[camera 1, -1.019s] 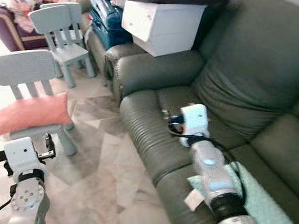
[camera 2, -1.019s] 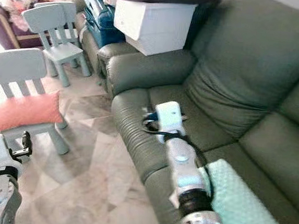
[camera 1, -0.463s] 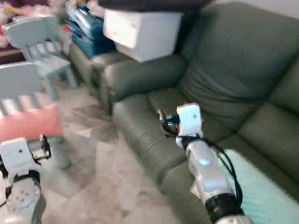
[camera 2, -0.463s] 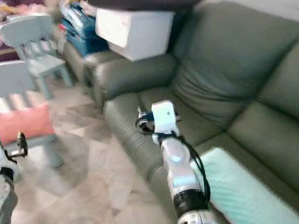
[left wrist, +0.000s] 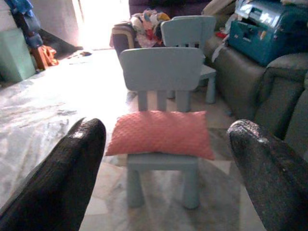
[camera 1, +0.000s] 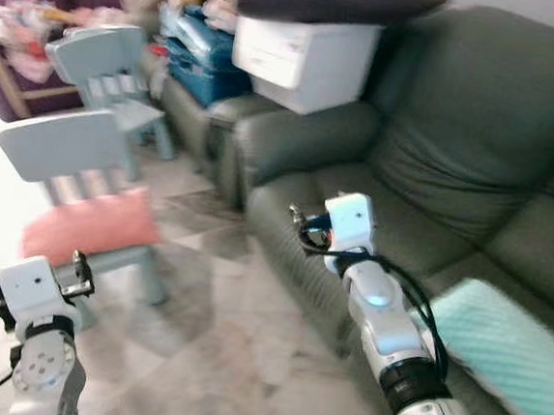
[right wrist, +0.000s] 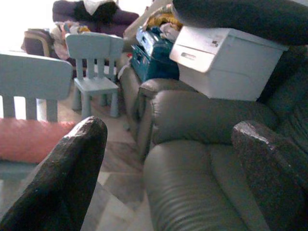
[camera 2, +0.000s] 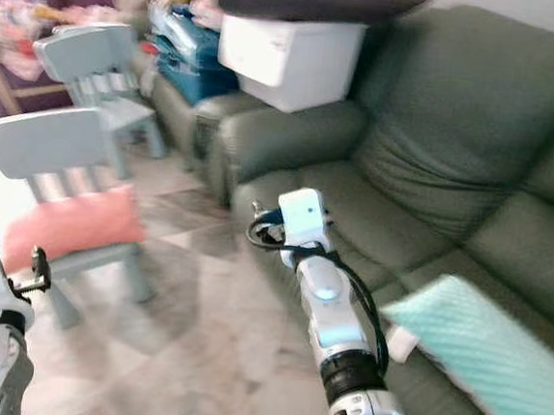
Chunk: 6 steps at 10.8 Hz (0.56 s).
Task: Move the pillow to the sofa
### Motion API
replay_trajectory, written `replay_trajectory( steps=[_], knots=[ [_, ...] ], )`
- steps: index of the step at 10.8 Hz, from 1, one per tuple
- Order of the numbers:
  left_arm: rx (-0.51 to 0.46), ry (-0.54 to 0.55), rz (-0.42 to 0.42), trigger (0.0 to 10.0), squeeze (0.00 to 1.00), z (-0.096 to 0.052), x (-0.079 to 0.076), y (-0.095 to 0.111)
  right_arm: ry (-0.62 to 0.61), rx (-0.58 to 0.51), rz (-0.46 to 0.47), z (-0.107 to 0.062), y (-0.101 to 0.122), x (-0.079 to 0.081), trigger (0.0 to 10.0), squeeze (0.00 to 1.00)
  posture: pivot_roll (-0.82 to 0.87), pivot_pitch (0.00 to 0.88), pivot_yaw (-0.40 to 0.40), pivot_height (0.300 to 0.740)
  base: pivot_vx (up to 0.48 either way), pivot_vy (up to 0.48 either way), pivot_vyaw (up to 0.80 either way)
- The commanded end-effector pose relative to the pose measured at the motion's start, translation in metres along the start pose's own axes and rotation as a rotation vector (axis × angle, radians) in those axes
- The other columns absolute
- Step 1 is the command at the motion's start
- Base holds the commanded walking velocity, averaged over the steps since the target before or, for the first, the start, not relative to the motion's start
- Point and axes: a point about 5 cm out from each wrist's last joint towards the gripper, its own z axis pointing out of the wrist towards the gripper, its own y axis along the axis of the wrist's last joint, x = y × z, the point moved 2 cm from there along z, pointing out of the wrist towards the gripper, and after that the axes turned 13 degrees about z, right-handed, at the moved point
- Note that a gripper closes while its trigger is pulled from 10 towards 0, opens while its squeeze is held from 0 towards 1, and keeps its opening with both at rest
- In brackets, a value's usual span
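1. Nearest first: left end effector (camera 1: 77,273) hangs low, just short of the small chair (left wrist: 163,77), fingers (left wrist: 72,163) spread wide, nothing between them. Its wrist view frames the chair squarely between both fingers.
2. Right end effector (camera 1: 300,224) is raised to the right of the left one, over the front edge of the sofa (camera 1: 435,173). Its fingers (right wrist: 62,168) are also wide apart and empty.
3. Pillow (left wrist: 161,132): pink, rectangular, lying flat on the chair seat, long back edge against the backrest slats, corners overhanging the seat sides. Not yet touched.
4. Handling, judged: light, soft, quilted cover, so it will sag and fold when lifted by one end. Best hold is probably a pinch across the front long edge near its middle, or a corner overhang where a finger can get under.
5. Risk: a shallow pinch could slip off the fabric; the light chair may shift if nudged.
6. Beyond the chair: a second small chair (camera 1: 106,57), white box (camera 1: 304,59) on the sofa arm, teal cushion (camera 1: 502,349) on the sofa seat.
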Motion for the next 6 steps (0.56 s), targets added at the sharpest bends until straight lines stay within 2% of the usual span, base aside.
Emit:
replay_trajectory(
  steps=[1,6],
  knots=[
    [0.003,-0.007,-0.002,10.0,0.00,-0.0008,-0.0042,0.0003,-0.029,0.001,-0.006,-0.0022,0.0007,-0.0112,10.0,0.00,-0.14,0.006,0.052,0.740,0.000,0.480,0.00],
    [0.016,-0.004,0.001,10.0,0.00,-0.0006,-0.0036,-0.0015,-0.020,0.002,-0.005,-0.0021,-0.0005,-0.0076,10.0,0.00,-0.14,0.007,0.055,0.740,0.000,0.478,0.00]
  ],
)
